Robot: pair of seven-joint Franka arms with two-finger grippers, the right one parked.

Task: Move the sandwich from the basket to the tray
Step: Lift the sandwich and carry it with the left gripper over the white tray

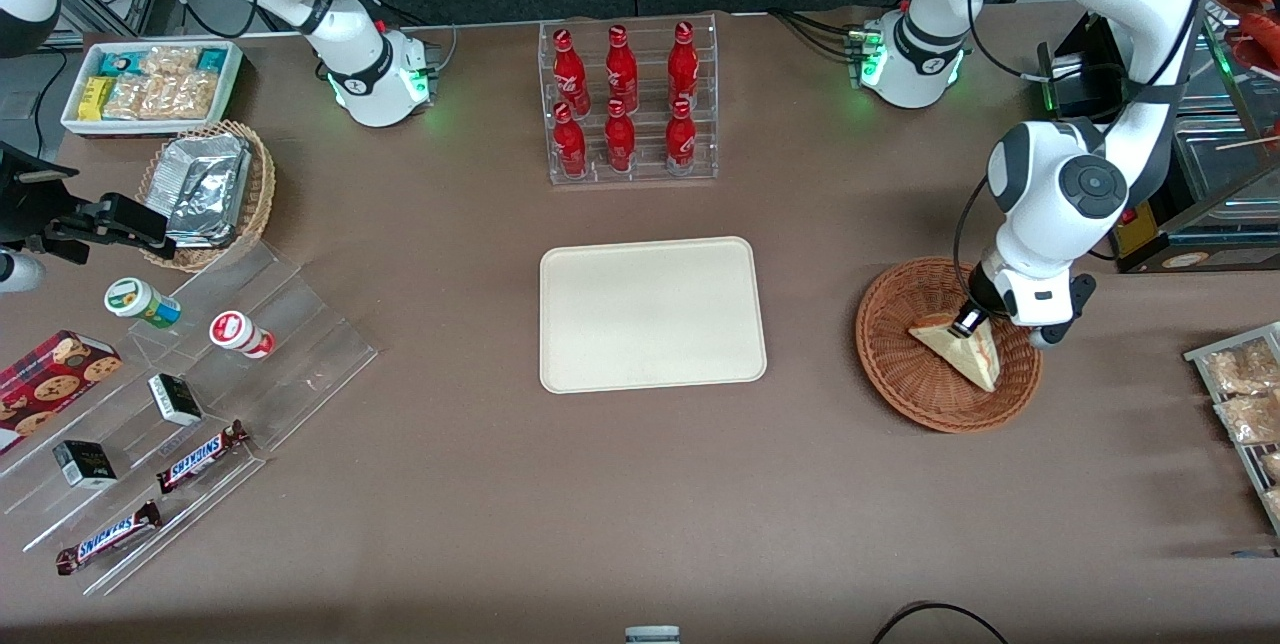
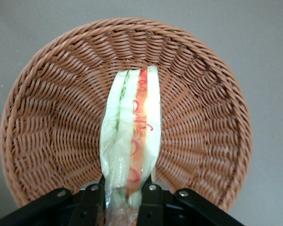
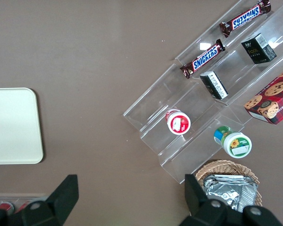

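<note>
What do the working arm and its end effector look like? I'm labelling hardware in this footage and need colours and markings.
The working left arm is glossy white with rounded shells, a dark grey round cap at one joint and black cables along it. Its base ring glows green. The end effector has black fingers with silver screw heads.

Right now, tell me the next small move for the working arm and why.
Probably lift straight up. The gripper looks shut on the sandwich, one finger on each bread face, with the wedge still down inside the basket. It likely needs to rise above the rim before heading to the empty tray.
</note>
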